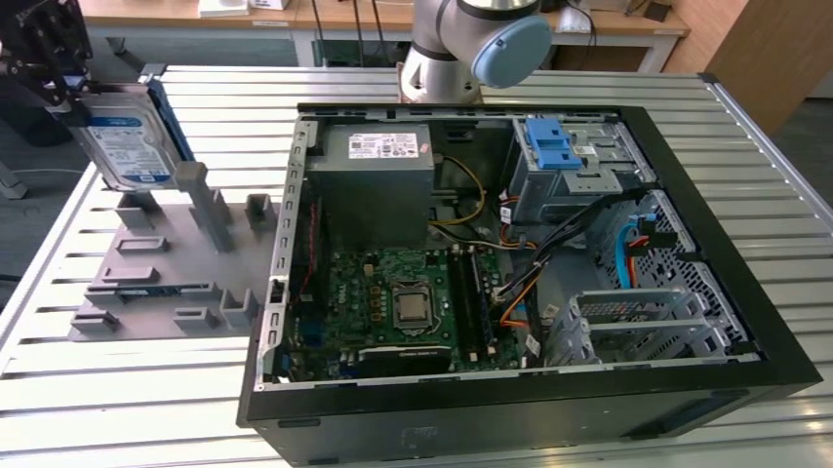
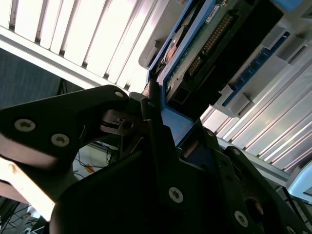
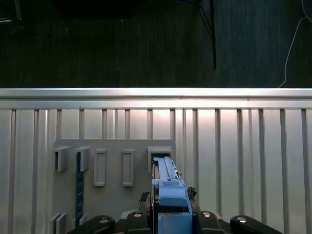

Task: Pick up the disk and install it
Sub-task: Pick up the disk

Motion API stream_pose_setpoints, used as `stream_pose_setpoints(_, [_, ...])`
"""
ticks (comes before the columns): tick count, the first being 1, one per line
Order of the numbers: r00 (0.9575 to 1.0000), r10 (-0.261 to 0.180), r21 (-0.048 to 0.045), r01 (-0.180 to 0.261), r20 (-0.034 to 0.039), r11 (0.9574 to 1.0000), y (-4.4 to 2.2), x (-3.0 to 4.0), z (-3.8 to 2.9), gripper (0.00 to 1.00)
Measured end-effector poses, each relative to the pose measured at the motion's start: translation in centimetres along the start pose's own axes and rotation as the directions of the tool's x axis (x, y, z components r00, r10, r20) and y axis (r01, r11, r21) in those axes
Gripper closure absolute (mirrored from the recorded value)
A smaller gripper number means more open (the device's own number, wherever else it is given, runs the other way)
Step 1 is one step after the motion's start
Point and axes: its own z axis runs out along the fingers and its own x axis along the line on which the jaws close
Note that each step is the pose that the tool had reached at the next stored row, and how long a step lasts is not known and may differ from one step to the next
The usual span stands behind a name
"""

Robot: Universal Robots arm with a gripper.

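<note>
The disk [image 1: 127,141], silver with a blue-and-white label and blue side rails, stands nearly upright at the exterior view's far left. Its lower end is at a slot of the grey holder rack [image 1: 163,268]. My gripper [image 1: 59,86] is shut on the disk's upper end. In the first wrist view the disk [image 3: 167,183] shows edge-on, running from between my gripper [image 3: 168,218] fingers down to a slot in the rack [image 3: 112,151]. The second wrist view shows the disk's [image 2: 207,46] circuit-board side beyond the black gripper [image 2: 163,122].
An open computer case [image 1: 521,263] lies on the slatted metal table [image 1: 131,390] to the exterior view's right of the rack. Inside are a blue-latched drive bay [image 1: 563,148], a grey power supply [image 1: 374,171] and a motherboard [image 1: 397,302]. The arm's base [image 1: 456,49] stands behind the case.
</note>
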Motion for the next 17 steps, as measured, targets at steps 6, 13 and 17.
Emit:
stream_pose_setpoints(6, [1.0000, 0.000, 0.0000, 0.000, 0.0033, 1.0000, 0.02, -0.01, -0.36, 0.63])
stream_pose_setpoints(13, [1.0000, 0.000, -0.0002, 0.000, 0.0096, 1.0000, 0.03, -0.02, -0.73, 0.63])
stream_pose_setpoints(17, [1.0000, 0.000, -0.0002, 0.000, 0.0096, 1.0000, 0.04, -0.03, -1.07, 0.63])
